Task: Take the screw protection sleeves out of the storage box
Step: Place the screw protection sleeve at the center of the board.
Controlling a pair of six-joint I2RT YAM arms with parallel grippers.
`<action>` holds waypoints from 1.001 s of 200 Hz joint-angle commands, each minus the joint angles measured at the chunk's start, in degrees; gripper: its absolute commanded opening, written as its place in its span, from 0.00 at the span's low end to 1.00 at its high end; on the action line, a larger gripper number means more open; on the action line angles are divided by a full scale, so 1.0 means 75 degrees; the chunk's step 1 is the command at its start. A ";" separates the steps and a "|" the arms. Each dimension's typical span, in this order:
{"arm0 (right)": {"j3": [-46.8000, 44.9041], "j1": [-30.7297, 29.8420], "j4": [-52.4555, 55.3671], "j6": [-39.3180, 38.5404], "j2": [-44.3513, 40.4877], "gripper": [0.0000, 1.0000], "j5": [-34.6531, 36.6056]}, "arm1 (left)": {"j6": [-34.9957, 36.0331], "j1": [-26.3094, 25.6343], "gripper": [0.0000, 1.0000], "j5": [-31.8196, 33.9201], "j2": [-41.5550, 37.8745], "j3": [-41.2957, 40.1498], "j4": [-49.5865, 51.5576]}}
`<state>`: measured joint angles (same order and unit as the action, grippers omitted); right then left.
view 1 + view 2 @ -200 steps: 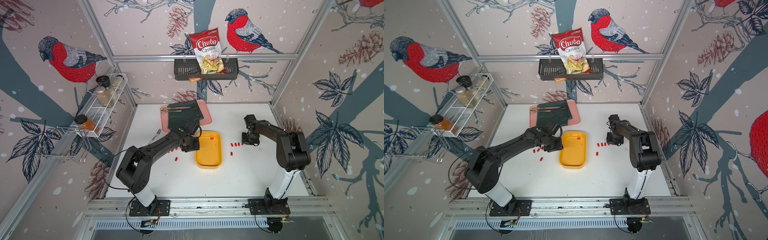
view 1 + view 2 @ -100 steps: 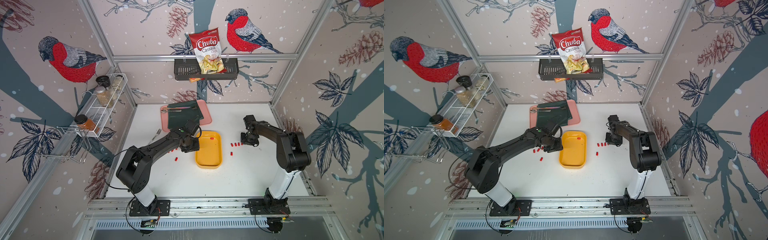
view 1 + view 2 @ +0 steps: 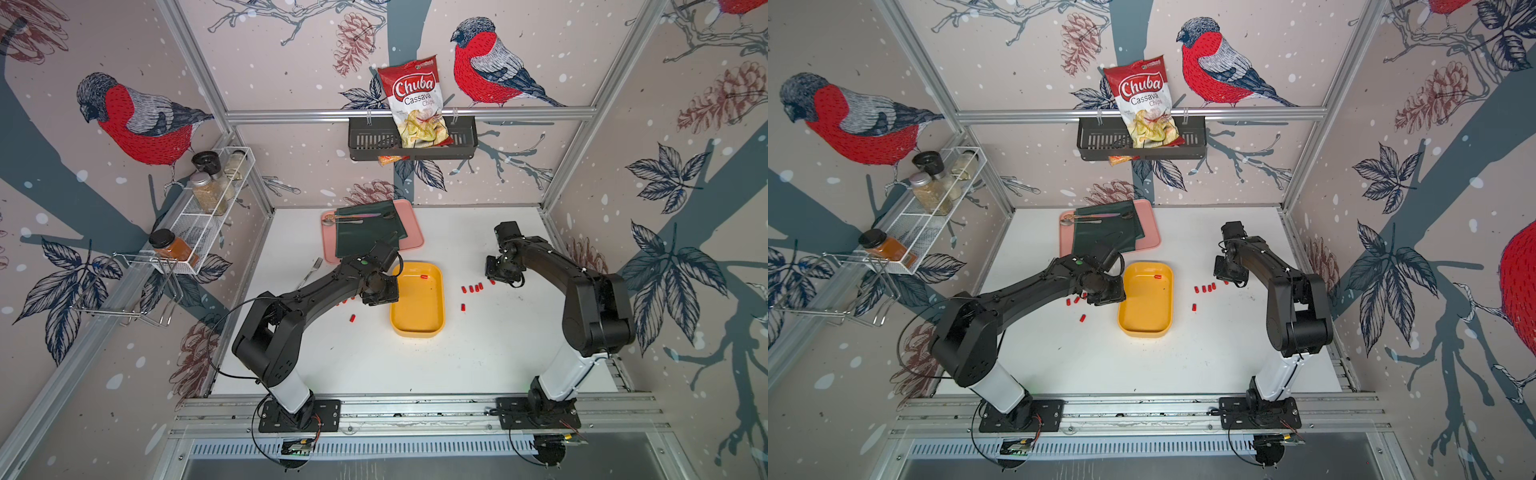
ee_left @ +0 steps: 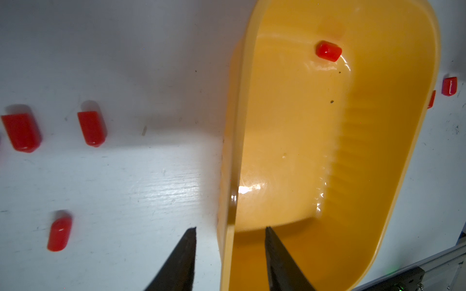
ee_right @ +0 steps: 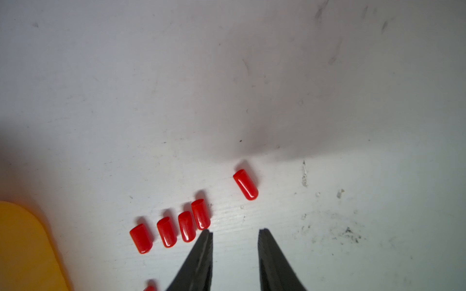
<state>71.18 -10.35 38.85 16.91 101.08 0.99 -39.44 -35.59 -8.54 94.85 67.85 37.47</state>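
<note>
Straddling the storage box [image 4: 403, 151] rim with fingers [image 4: 181, 257] parted and empty: left gripper [image 4: 229, 229] — nearer arm | last screw protection sleeve [image 4: 328, 51]: inside, ahead at the far end, long axis along the finger line | right gripper [image 5: 235, 230]: parted, empty, beside table sleeves [image 5: 186, 226].
</note>
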 commanded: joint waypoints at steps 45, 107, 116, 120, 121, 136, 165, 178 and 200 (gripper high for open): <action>0.0974 -0.0217 0.0661 0.0423 0.0135 0.35 -0.0332 | -0.0051 0.0012 0.46 0.0072 -0.0200 0.0008 -0.0293; 0.1534 -0.1138 0.1229 0.0901 0.0359 0.38 0.0532 | -0.0099 0.0105 0.48 0.0002 -0.0458 0.0023 -0.0578; 0.1432 -0.1013 0.1292 0.0922 0.0447 0.38 0.0747 | -0.0082 0.0116 0.48 -0.0013 -0.0436 0.0029 -0.0567; 0.1374 -0.0952 0.1289 0.0895 0.0477 0.38 0.0827 | -0.0071 0.0120 0.48 -0.0019 -0.0435 0.0015 -0.0567; 0.1362 -0.0940 0.1283 0.0891 0.0485 0.38 0.0851 | -0.0072 0.0118 0.48 -0.0020 -0.0435 0.0013 -0.0567; 0.1197 -0.0726 0.1168 0.0681 0.0573 0.39 0.1243 | -0.0043 0.0120 0.48 -0.0010 -0.0493 -0.0051 -0.0590; 0.1139 -0.0362 0.0836 0.0172 0.0923 0.39 0.1206 | -0.0044 0.0140 0.47 -0.0022 -0.0560 -0.0166 -0.0602; 0.1227 -0.0308 0.0762 -0.0030 0.1143 0.39 0.1083 | -0.0053 0.0152 0.48 -0.0028 -0.0548 -0.0211 -0.0605; 0.1342 -0.0273 0.0738 -0.0274 0.1512 0.39 0.1055 | -0.0074 0.0152 0.48 -0.0022 -0.0554 -0.0257 -0.0608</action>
<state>80.38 -12.64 45.25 18.11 110.32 8.47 -40.16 -34.61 -8.78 91.11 66.28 33.47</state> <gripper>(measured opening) 0.389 0.475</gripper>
